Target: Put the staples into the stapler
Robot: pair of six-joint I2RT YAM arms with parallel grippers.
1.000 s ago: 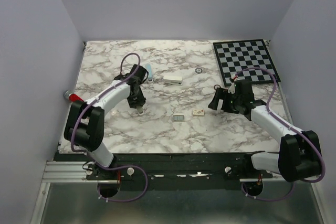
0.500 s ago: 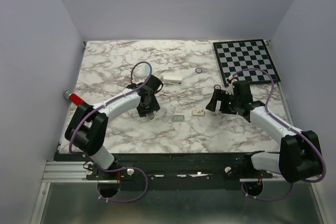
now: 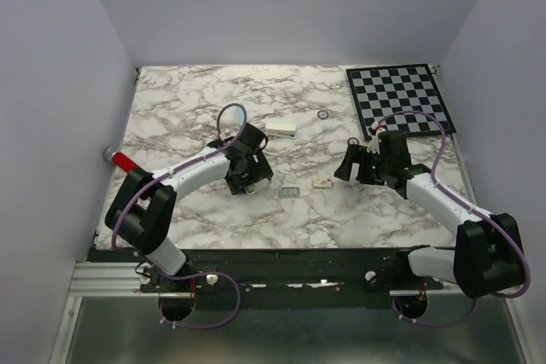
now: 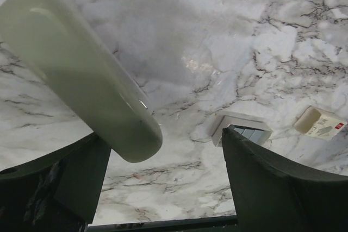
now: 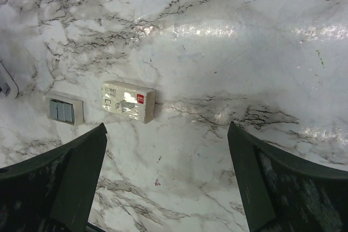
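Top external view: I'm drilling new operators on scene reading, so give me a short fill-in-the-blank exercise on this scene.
1. The staples lie just ___ of the small white box.
2. The checkerboard covers the far ___ corner of the table.
3. The right gripper is ___, holding nothing.
Missing words: left; right; open.

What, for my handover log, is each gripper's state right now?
Left gripper: open; pale rounded oblong stapler by one jaw, not clamped.
Right gripper: open, holding nothing.
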